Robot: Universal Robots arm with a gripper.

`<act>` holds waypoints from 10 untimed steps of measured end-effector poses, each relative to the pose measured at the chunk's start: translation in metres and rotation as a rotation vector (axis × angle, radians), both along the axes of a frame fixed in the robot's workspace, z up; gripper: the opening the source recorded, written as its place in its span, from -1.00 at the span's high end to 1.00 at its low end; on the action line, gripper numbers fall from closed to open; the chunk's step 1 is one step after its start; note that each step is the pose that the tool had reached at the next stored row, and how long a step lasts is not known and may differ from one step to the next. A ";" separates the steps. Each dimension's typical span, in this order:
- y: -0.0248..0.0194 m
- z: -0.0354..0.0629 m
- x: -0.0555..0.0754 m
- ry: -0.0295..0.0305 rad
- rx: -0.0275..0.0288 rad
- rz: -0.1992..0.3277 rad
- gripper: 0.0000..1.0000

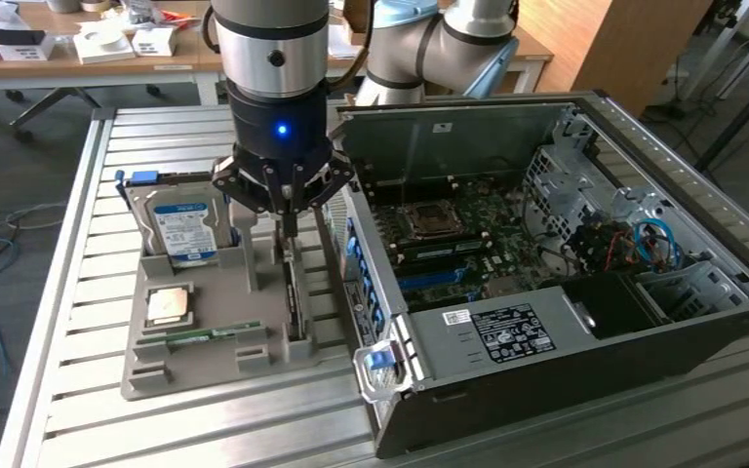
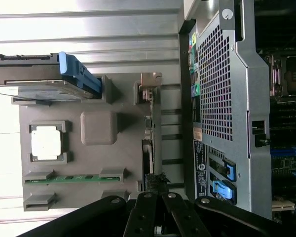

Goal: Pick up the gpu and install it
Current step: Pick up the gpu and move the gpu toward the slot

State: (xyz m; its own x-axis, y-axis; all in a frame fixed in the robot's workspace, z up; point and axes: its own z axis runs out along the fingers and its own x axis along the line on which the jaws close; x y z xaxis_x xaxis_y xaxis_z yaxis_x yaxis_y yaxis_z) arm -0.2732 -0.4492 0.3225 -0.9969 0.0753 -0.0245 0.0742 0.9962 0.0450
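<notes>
Nearest you, the slatted metal counter (image 1: 75, 390) lies bare along its front edge and on the exterior view's left, which gives open room on that side. The open computer case (image 1: 544, 400) sits at the exterior view's right, with a blue latch (image 1: 377, 359) at its near corner. On the power supply inside it you see a black-and-white label (image 1: 515, 331), its writing too small to read.

The grey tray (image 1: 153, 375) lies just beside the case, and the wrist view shows a narrow strip of counter between them. On the tray, from front to back, you meet the green memory stick (image 1: 206, 336) standing on edge; the square processor (image 1: 171, 304); then the gpu (image 1: 294, 297) standing on edge in its slot along the tray's case-side edge, thin and dark; then the hard drive (image 1: 182, 232) upright, with its blue label unreadable.

The gripper (image 1: 290, 222) hangs straight above the gpu's far end; its fingers are drawn together into one narrow tip at the card's top edge, and you cannot tell whether they pinch it; a blue light glows on the wrist.

Beyond, the motherboard (image 1: 479, 224) lies exposed in the case, with blue cables (image 1: 654, 239) at its right.
</notes>
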 end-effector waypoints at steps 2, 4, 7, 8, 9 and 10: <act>0.0000 0.0000 0.000 0.0001 0.0000 0.000 0.79; 0.0000 0.0000 0.000 0.0000 0.0000 0.000 0.79; 0.0000 0.0000 0.000 0.0001 0.0000 0.000 0.79; 0.0000 0.0000 0.000 0.0000 0.0000 0.000 0.79; 0.0000 0.0000 0.000 0.0001 0.0000 0.000 0.77; 0.0000 0.0000 0.000 0.0001 0.0000 0.000 0.66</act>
